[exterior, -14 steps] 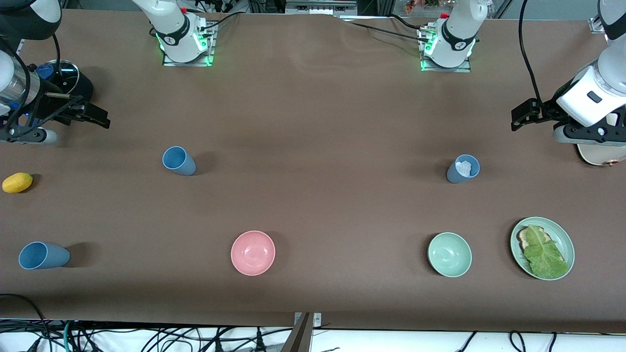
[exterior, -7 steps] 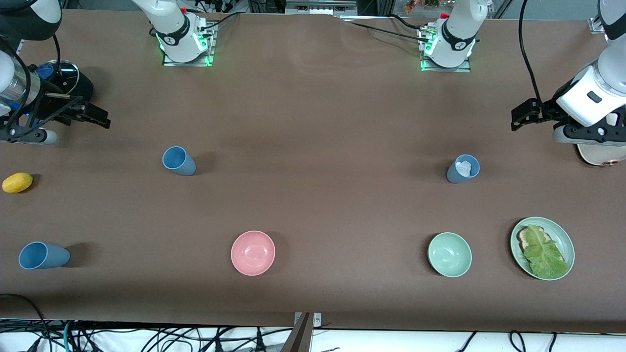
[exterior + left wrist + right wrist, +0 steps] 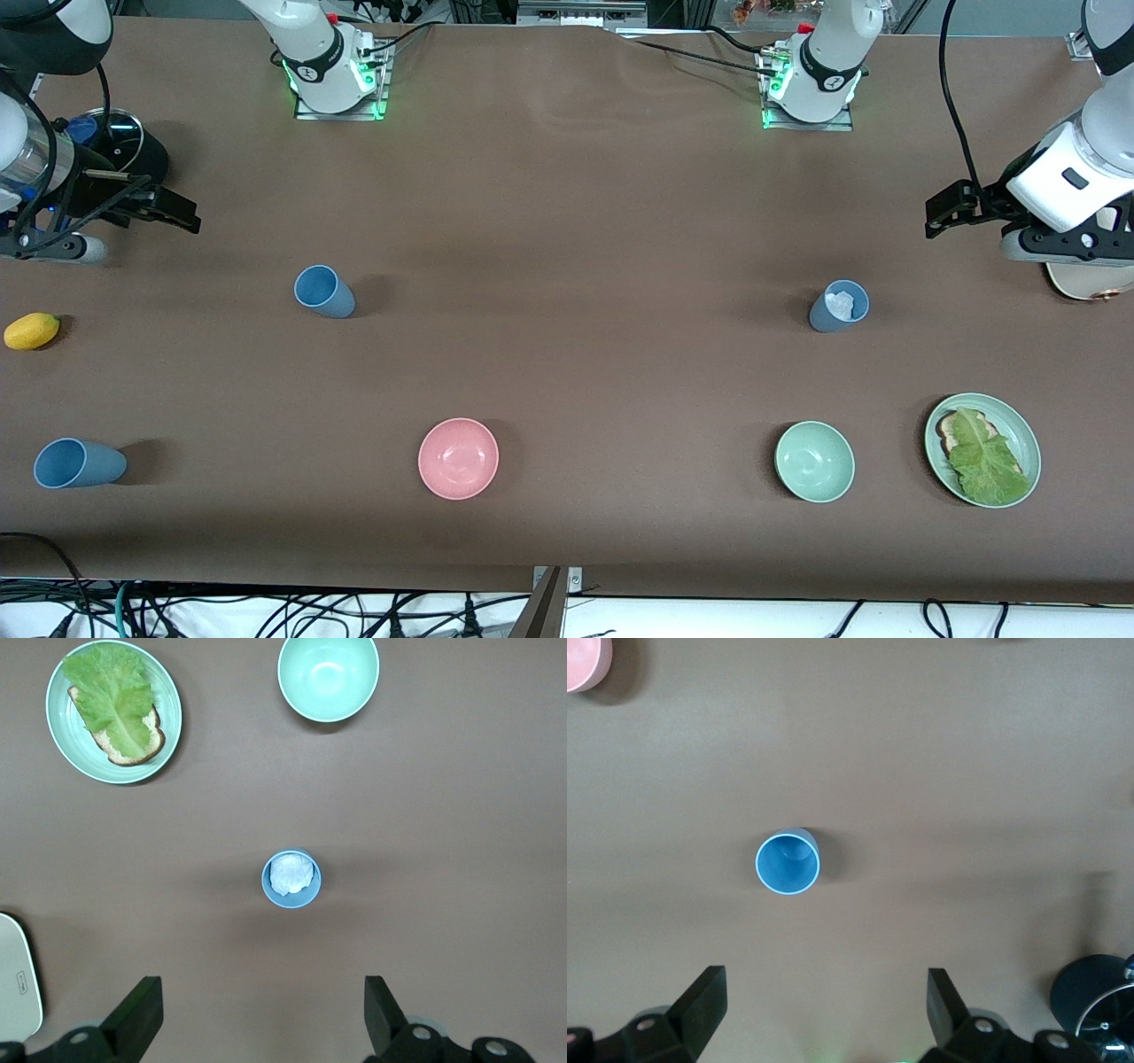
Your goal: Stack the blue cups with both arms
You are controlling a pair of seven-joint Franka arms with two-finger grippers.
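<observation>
Three blue cups stand upright on the brown table. One cup (image 3: 324, 291) is empty and stands toward the right arm's end; it also shows in the right wrist view (image 3: 788, 863). Another cup (image 3: 78, 463) stands nearer the front camera at that end. The third cup (image 3: 839, 307) holds a crumpled white thing, toward the left arm's end; it shows in the left wrist view (image 3: 291, 878). My right gripper (image 3: 180, 212) (image 3: 826, 1019) is open and empty, in the air apart from the empty cup. My left gripper (image 3: 944, 211) (image 3: 263, 1028) is open and empty, apart from the filled cup.
A pink bowl (image 3: 458, 458), a mint-green bowl (image 3: 814, 461) and a green plate (image 3: 1028, 443) with bread and lettuce lie near the front edge. A yellow fruit (image 3: 31, 330) and a dark lidded pot (image 3: 124, 146) are at the right arm's end. A pale board (image 3: 1085, 282) lies under the left arm.
</observation>
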